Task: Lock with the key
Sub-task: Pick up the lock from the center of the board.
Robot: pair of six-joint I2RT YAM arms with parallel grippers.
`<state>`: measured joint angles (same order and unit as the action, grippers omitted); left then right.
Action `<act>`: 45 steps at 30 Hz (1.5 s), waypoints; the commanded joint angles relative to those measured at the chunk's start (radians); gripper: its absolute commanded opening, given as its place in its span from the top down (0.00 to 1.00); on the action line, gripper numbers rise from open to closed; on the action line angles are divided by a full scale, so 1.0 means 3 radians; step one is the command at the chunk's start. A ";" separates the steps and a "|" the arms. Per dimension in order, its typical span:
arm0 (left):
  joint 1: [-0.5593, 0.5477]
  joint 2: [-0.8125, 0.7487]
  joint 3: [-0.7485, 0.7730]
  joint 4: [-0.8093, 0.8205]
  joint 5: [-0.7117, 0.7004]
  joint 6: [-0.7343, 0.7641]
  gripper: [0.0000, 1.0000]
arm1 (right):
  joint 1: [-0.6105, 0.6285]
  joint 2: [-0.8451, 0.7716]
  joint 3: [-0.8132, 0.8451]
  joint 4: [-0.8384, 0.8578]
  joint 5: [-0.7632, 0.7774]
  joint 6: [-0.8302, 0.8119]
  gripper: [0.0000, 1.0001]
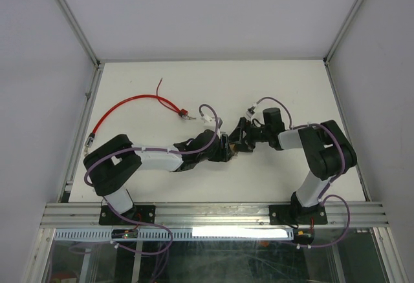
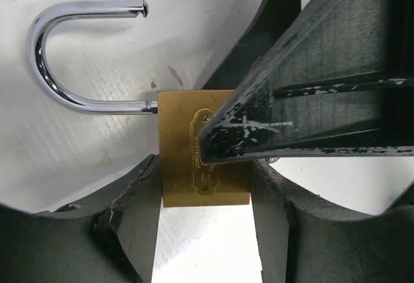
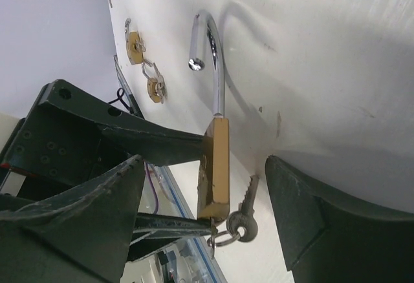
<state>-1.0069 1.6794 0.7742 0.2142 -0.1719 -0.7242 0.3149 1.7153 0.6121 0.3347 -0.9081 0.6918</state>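
Left jaws: we see them clamped on the padlock (image 2: 181, 141), one finger at each end of the brass body
Right jaws: wide open, holding nothing, straddling the padlock and keys (image 3: 240, 226)
Padlock: mid-table (image 1: 259, 89) between the arms, edge-on to the surface; we cannot tell whether it touches
Shackle (image 2: 48, 57): swung open, free end well clear of the body
Keys: bunched on a ring at the body's bottom end; we cannot tell if one sits in the keyhole
Handling: we judge the body rigid, dense and smooth, so apt to twist in a light pinch; the keys are thin and dangle loosely
Hold: we would grip the body's ends, push on the shackle's bend, and take the key by its flat bow
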 commanded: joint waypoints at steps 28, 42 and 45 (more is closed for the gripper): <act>-0.0039 -0.0180 0.0072 0.0156 -0.0219 -0.0011 0.94 | -0.0043 -0.0142 0.0483 -0.0545 -0.0062 -0.0254 0.57; -0.0039 -0.0196 0.0084 0.0186 -0.0300 0.0021 0.93 | 0.0062 -0.0006 0.0492 -0.0625 -0.0053 -0.0264 0.57; -0.0039 -0.0188 0.0090 0.0172 -0.0326 0.0025 0.94 | 0.0075 0.0024 0.0525 -0.0672 -0.0072 -0.0280 0.63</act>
<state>-1.0092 1.6806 0.7807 0.1951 -0.2340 -0.7177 0.3214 1.7203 0.7216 0.1478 -0.8906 0.6132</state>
